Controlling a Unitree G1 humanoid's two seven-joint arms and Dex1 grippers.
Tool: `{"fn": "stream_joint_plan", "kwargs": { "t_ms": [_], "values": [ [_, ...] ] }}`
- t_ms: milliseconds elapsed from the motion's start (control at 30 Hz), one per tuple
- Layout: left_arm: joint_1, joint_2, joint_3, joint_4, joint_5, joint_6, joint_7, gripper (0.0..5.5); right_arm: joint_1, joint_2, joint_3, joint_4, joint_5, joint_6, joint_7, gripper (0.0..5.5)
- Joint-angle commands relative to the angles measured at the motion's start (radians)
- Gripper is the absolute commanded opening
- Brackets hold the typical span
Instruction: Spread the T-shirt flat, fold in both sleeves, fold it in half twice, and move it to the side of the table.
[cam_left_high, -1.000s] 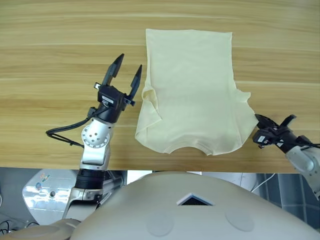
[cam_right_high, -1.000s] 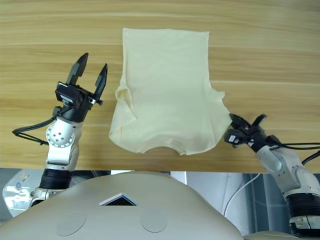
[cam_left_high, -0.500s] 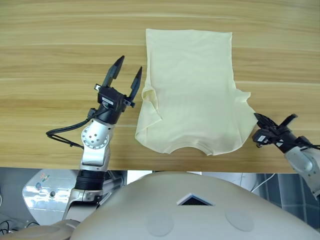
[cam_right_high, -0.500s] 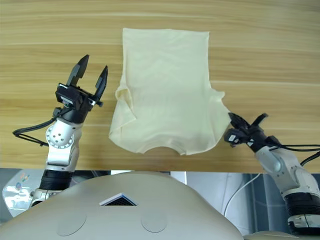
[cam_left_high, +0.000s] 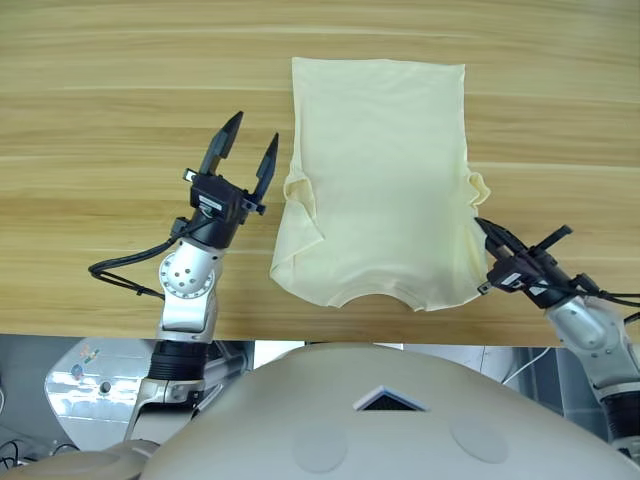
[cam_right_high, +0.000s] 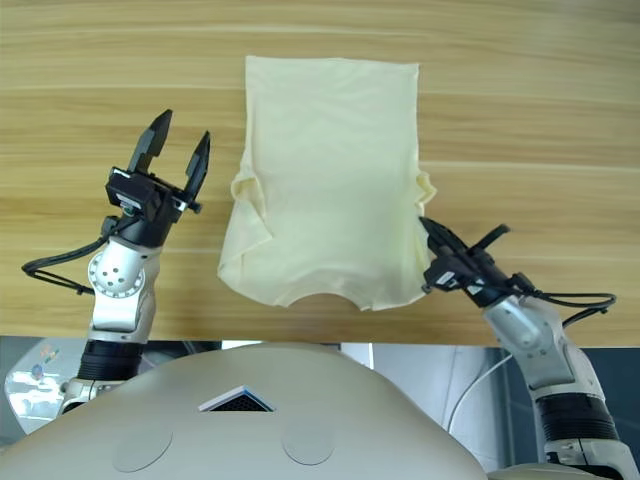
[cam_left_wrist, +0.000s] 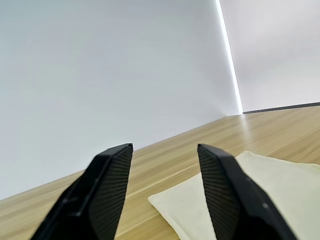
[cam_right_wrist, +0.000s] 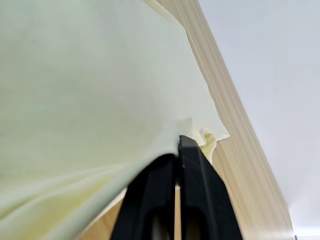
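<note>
One soft, light T-shirt (cam_left_high: 380, 170) lies mid-table (cam_left_high: 120, 80), left sleeve tucked in. Limp cloth, likely to sag and drag, so best taken at a sleeve hem or corner. Right gripper (cam_right_wrist: 176, 155) has its jaws pressed together on the right sleeve edge. Left gripper (cam_left_high: 255, 130) hangs just beside the shirt, jaws spread. How much cloth is pinched is hidden.

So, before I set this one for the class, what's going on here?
A humanoid robot is folding a pale yellow T-shirt on a wooden table. Its right claw is shut on the shirt's edge by the right sleeve, which is pulled in toward the body. The left claw hangs open beside the left sleeve, which is already tucked in, and does not touch it. The half-folds are not yet done.
</note>
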Motion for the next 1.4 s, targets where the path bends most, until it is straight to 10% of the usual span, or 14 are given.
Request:
{"fn": "stream_joint_plan", "kwargs": {
  "t_ms": [33, 200, 867, 1400],
  "values": [
    [-0.009, -0.005, -0.012, 0.009, 0.004, -0.007, -0.013, 2.42, -0.034, 0.013, 0.020, -0.018, -0.017, 0.023, 0.043, 0.03],
    [-0.012, -0.005, -0.012, 0.018, 0.005, -0.012, -0.016, 2.42, -0.061, 0.024, 0.056, -0.006, -0.045, 0.031, 0.080, 0.03],
    [-0.073, 0.104, 0.155, 0.106, 0.193, 0.201, 0.124, 2.42, -0.078, 0.023, 0.051, -0.010, -0.071, 0.066, 0.112, 3.18],
    [-0.027, 0.166, -0.107, 0.060, 0.507, 0.363, 0.086, 2.42, -0.165, 0.135, -0.074, -0.122, 0.121, 0.132, 0.058, 3.18]
  ]
}}
